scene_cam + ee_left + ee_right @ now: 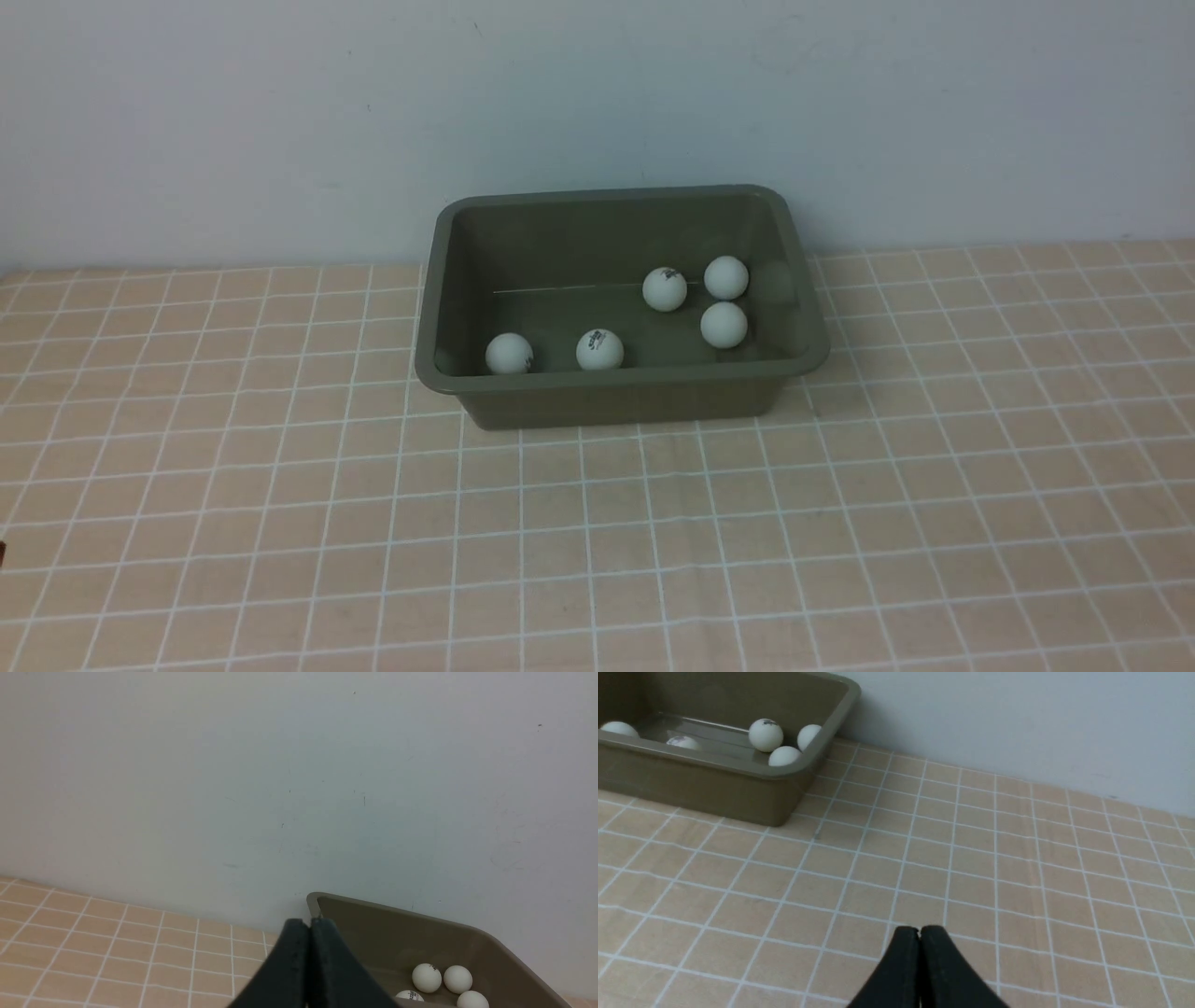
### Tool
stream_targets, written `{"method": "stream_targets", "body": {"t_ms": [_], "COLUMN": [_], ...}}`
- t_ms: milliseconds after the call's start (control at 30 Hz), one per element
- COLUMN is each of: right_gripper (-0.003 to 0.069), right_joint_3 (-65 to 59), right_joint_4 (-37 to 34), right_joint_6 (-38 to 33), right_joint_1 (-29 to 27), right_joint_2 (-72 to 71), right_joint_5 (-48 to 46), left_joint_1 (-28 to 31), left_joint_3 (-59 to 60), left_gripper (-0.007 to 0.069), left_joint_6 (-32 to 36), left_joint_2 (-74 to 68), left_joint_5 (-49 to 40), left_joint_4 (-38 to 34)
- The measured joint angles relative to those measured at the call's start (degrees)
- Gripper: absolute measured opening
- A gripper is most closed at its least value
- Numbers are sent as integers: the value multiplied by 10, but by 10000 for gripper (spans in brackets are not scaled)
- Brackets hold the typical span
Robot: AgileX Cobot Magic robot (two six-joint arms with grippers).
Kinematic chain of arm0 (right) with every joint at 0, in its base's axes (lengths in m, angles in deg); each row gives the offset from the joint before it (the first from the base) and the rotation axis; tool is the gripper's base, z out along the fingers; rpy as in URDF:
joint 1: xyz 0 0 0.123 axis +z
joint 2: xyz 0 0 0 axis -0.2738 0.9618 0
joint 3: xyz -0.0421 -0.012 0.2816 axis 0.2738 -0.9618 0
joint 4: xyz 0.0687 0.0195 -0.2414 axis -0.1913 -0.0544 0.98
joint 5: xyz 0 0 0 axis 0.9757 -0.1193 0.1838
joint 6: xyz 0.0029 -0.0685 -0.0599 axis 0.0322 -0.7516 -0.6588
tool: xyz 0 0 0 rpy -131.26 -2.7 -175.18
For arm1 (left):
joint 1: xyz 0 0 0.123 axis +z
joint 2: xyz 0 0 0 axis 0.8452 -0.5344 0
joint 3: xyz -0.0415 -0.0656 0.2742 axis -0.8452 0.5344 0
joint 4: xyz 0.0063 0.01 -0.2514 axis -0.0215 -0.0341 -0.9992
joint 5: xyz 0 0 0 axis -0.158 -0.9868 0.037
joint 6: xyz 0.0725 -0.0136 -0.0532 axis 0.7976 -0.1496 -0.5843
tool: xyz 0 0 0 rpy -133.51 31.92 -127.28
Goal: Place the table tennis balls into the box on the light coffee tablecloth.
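balls: five counted in the front view, all inside the box; none seen on the cloth
layout: three clustered at the box's right end, two against its near wall toward the left; likely rolled there off the sloping walls
box: set on the cloth at the back, near the wall, rim up
task state: judged done, nothing left to pick
left gripper: pads pressed together, nothing between them; held off the box's left corner, pointed at the wall
right gripper: pads pressed together, nothing held; above bare cloth, well apart from the box, on its right
contact: neither gripper is seen touching ball, box or cloth
arms: neither shown in the front view, so both are judged pulled back toward the robot, clear of the box
why shut and clear: reads as the left arm parked and the right still moving, with no load
risk: low; balls are light and could bounce out if the box is knocked
next: nothing called for except holding clear
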Motion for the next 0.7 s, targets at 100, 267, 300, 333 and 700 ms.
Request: {"method": "stream_targets", "body": {"t_ms": [100,267,300,333,700], "right_gripper": [-17,-18,-18,-18,-18], "right_joint_3": [-75,-135,-137,-138,-140], "right_joint_4": [-1,-24,-25,-28,-46], "right_joint_6": [0,1,1,1,1], "right_joint_1": [-25,-49,-50,-50,-50], "right_joint_2": [-77,-142,-148,-157,-166], "right_joint_5": [42,79,79,82,67], "left_joint_1": [0,0,0,0,0], "left_joint_3": [0,0,0,0,0], "left_gripper": [-69,-69,-69,-69,-69], "left_joint_6": [0,0,0,0,0], "left_joint_2": [0,0,0,0,0], "left_joint_5": [0,0,0,0,0], "left_joint_4": [0,0,0,0,0]}}
